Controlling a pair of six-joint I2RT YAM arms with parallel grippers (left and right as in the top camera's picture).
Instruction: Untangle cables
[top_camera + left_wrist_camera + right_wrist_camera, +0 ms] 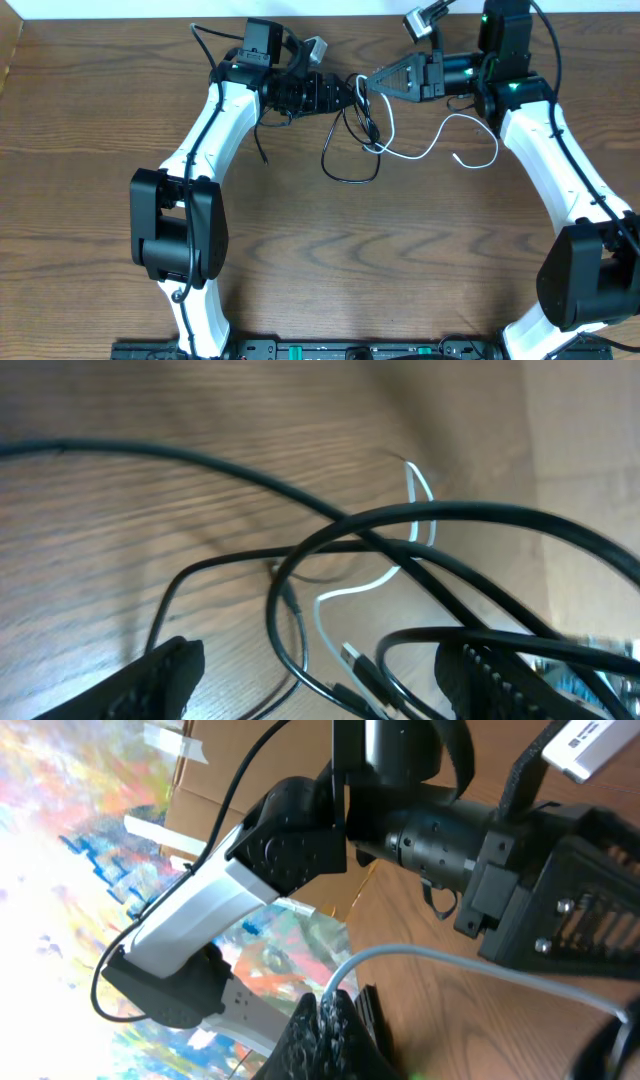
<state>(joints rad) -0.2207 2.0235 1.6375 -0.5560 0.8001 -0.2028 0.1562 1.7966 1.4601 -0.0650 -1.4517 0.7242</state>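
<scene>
The black cable (351, 181) and the white cable (430, 150) hang tangled together between my two grippers at the far middle of the table. My left gripper (343, 96) is open, and in the left wrist view its jaws (320, 680) have loops of black cable (272, 595), the white cable (350, 590) and a small plug (362, 665) between them. My right gripper (370, 82) is shut on the white cable, which leaves its fingertips (335, 1008) and runs off to the right (450, 956). The white cable's free end lies on the table to the right.
The two gripper tips are very close, nearly touching above the wooden table (320, 260). The left arm's wrist (420, 830) fills the right wrist view. A white camera (316, 46) sits on the left wrist. The table's far edge is just behind.
</scene>
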